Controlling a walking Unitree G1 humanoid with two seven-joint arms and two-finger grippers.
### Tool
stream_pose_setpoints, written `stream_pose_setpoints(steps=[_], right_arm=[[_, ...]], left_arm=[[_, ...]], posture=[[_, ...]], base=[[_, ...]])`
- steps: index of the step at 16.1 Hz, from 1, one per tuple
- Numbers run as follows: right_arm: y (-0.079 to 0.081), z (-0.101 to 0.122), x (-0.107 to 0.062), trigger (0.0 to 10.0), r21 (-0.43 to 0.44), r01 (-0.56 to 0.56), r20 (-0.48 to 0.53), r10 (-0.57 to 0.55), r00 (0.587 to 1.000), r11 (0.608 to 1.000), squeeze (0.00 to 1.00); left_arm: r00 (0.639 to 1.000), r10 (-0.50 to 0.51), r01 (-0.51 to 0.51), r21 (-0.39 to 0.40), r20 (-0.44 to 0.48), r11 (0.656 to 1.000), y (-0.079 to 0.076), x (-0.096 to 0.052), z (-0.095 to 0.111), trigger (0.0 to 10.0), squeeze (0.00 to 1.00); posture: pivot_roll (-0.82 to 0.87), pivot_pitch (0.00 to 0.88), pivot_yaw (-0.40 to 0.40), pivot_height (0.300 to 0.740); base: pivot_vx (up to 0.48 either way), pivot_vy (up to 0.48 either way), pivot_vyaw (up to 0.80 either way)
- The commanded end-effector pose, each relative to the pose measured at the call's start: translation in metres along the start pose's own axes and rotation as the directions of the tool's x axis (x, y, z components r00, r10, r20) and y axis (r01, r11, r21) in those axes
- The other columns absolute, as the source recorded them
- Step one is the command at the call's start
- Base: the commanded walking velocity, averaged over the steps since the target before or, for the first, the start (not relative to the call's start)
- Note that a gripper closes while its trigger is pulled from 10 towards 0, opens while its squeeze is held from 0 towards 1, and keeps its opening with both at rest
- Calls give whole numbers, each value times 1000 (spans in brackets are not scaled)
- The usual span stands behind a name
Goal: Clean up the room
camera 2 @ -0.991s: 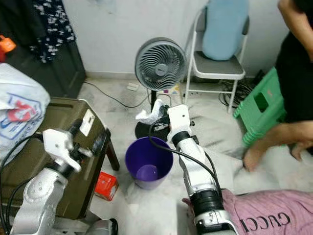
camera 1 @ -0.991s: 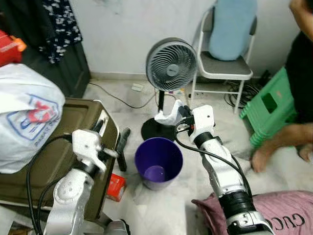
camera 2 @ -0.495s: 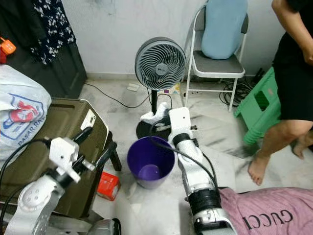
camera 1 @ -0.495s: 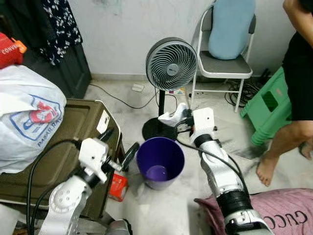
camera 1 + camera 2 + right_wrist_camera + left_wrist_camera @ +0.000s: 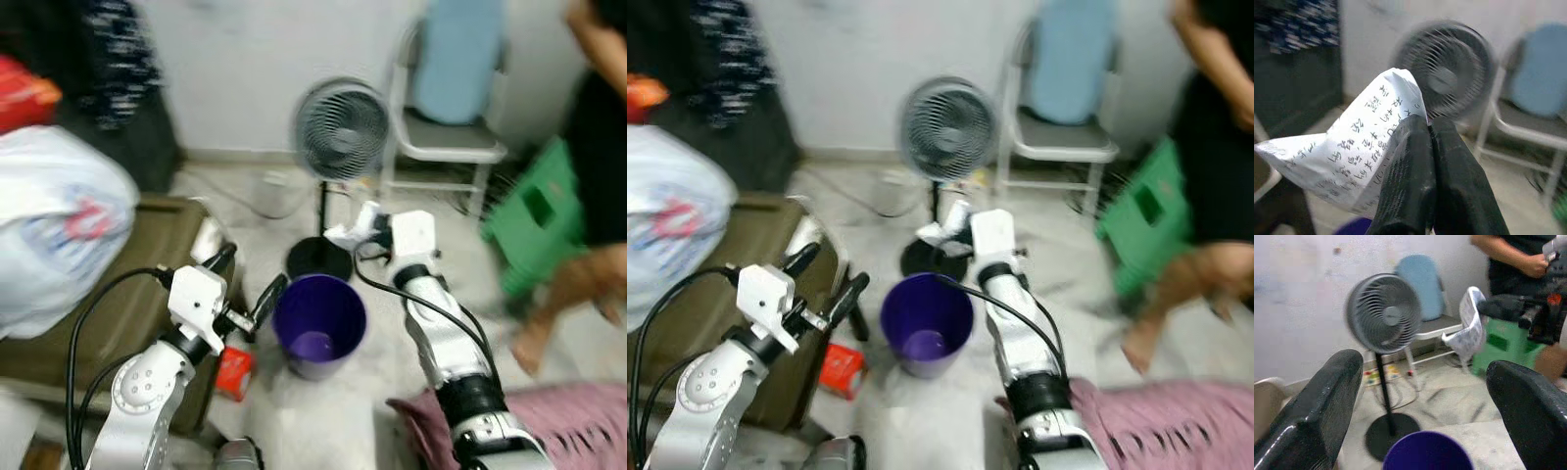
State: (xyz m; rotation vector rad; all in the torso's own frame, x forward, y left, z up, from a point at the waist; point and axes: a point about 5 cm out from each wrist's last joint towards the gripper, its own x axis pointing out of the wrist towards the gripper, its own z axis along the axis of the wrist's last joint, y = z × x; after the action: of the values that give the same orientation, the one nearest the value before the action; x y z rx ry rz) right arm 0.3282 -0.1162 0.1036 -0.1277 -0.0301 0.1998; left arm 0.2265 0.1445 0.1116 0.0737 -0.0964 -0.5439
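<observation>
Right tool (image 5: 1425, 147) is pinching a scrap of paper (image 5: 1347, 156), hovering at the bin's (image 5: 318, 323) 1 o'clock, not dropped yet. Left tool (image 5: 1425, 396) is spread and empty, so I'd guess plenty of cleanup remains.

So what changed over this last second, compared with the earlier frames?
The left gripper has swung out from over the brown case toward the purple bin, fingers open. The person stepped across at the far right. The right gripper stays shut on the crumpled paper, held beyond the bin; the fan has not moved.
</observation>
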Motion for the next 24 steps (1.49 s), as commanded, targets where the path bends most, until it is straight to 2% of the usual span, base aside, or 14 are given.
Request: stream_pose_setpoints(steps=[1, 3, 9, 10, 13, 14, 19, 22, 24], right_arm=[[-1, 1, 1, 10000, -4, 1, 4, -1, 1000, 1000, 0], [0, 2, 1, 10000, 5, -1, 9, 1, 1000, 1000, 0], [-1, -4, -5, 10000, 23, 7, -5, -7, 1000, 1000, 0], [-2, -8, -6, 10000, 42, 17, -30, -16, 999, 999, 0], [-2, -6, -8, 10000, 57, 32, -19, -31, 999, 998, 0], [2, -8, -11, 10000, 54, 30, -21, -29, 999, 998, 0], [4, -10, -14, 10000, 47, 12, -24, -11, 1000, 999, 0], [7, -6, -13, 10000, 49, 10, -8, -10, 1000, 999, 0], [5, -6, -13, 10000, 52, 18, -8, -18, 1000, 998, 0]], left_arm=[[1000, 6, -6, 10, 1, 1000, -1, 0, 0, 10000, 0], [1000, 16, -16, 7, 3, 1000, -2, -1, 0, 10000, 0], [1000, 22, -22, -1, 10, 1000, -8, -3, 4, 10000, 0], [1000, 30, -30, -7, 10, 1000, -9, -3, 3, 10000, 0], [998, 56, -56, -19, 11, 998, -9, -5, 5, 10000, 0], [997, 76, -76, -12, -17, 997, -8, -7, 3, 10000, 0], [998, 58, -58, -22, -8, 998, -12, -10, 5, 10000, 0], [998, 58, -58, -37, 0, 998, -15, -7, 7, 10000, 0], [999, 47, -47, -50, -2, 998, -18, -6, 5, 10000, 0]], posture=[[19, 14, 4, 740], [22, 21, -2, 740], [26, 47, -16, 740], [29, 51, -13, 740], [30, 76, -4, 740], [32, 99, -2, 740], [40, 106, 7, 740], [33, 100, 14, 740], [27, 93, 16, 740]], base=[[0, 0, 794], [0, 0, 794], [0, 0, 0], [0, 0, -431], [0, 0, -454], [0, 0, 0], [0, 0, 0], [281, 0, 775], [279, 0, 0]])
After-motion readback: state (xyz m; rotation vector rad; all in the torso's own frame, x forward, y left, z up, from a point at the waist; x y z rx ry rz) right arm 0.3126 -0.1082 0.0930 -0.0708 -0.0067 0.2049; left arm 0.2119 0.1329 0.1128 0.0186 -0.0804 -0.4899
